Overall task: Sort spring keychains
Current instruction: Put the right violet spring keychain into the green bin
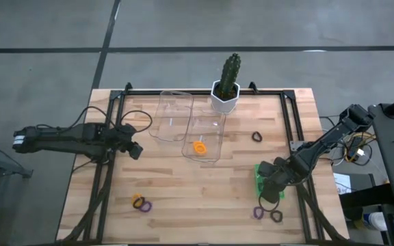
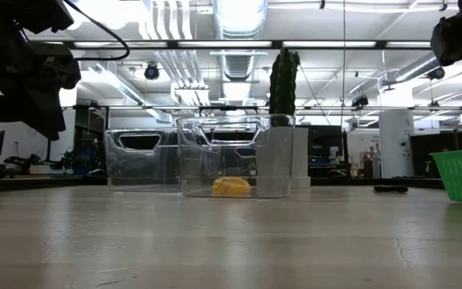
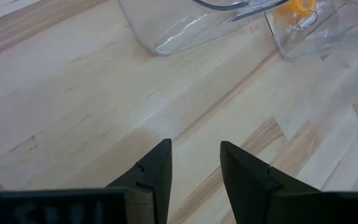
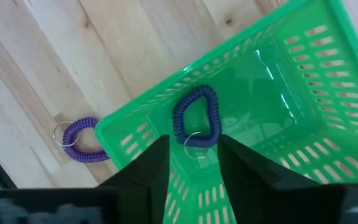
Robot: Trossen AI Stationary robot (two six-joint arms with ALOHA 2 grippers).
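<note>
**Keychains scattered, one purple coil over the green basket**

Keychains lie in several places. In the high view an orange keychain (image 1: 198, 147) sits in the nearer of two clear bins (image 1: 205, 137), a black one (image 1: 256, 137) lies alone on the table (image 1: 183, 191), an orange, black and purple group (image 1: 141, 203) rests toward the front left, and a purple and black pair (image 1: 267, 214) lies at the front right.

The right tool (image 1: 272, 188) covers most of the green basket (image 1: 259, 172) from above, so the basket's contents are hidden there. Only the right wrist view shows them: a purple keychain (image 4: 196, 121) with its metal ring sits just ahead of the fingers (image 4: 148, 171), which stand parted; whether they touch the coil is unclear. Another purple keychain (image 4: 79, 140) lies on the wood just outside the basket wall (image 4: 135, 140).

The left tool (image 1: 132, 148) hangs above bare table beside the bins, its fingers (image 3: 154, 171) apart and holding nothing.

The low view shows the left tool's fingers at upper left but cuts off the right tool's, and shows the orange keychain (image 2: 231, 186) through the bin wall, the basket's corner at right, and a cactus (image 2: 284, 84) in a white pot behind.

The table is pale wood planks with a black frame; beyond it, an industrial ceiling with strip lights and ducting.
</note>
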